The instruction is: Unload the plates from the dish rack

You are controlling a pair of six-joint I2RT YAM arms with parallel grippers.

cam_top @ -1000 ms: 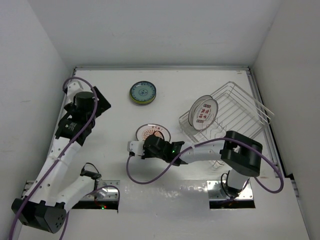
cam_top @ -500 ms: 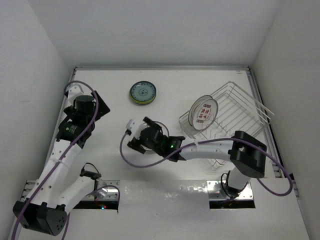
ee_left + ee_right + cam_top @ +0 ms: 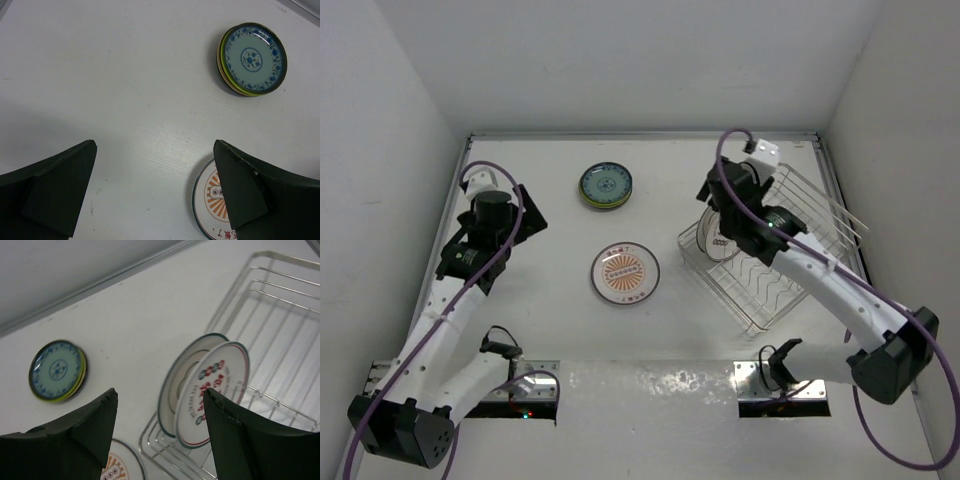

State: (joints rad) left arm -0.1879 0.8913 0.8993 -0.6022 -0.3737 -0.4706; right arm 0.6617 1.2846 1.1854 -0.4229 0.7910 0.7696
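A white table (image 3: 540,320) is seen from above, with two arms mounted at its near edge. The wire rack (image 3: 815,205) is set at about 3 o'clock from the table's middle, turned cornerwise. Two plates are stood upright side by side at the rack's 9 o'clock edge: a front plate (image 3: 212,390), marked in red and dark on white, and a green-rimmed plate (image 3: 182,375) overlapped just behind it. The right gripper (image 3: 160,395) is held above these two, its jaws parted and nothing clasped between them. A sunburst plate (image 3: 625,274) is laid flat on the table near the middle, well apart from the rack. At 12 o'clock from it a small stack (image 3: 606,186) is placed, topped by a teal-patterned plate with a lime-green rim showing beneath. The left gripper (image 3: 155,150) is held over bare table at about 10 o'clock from the sunburst plate, its jaws spread wide and empty.
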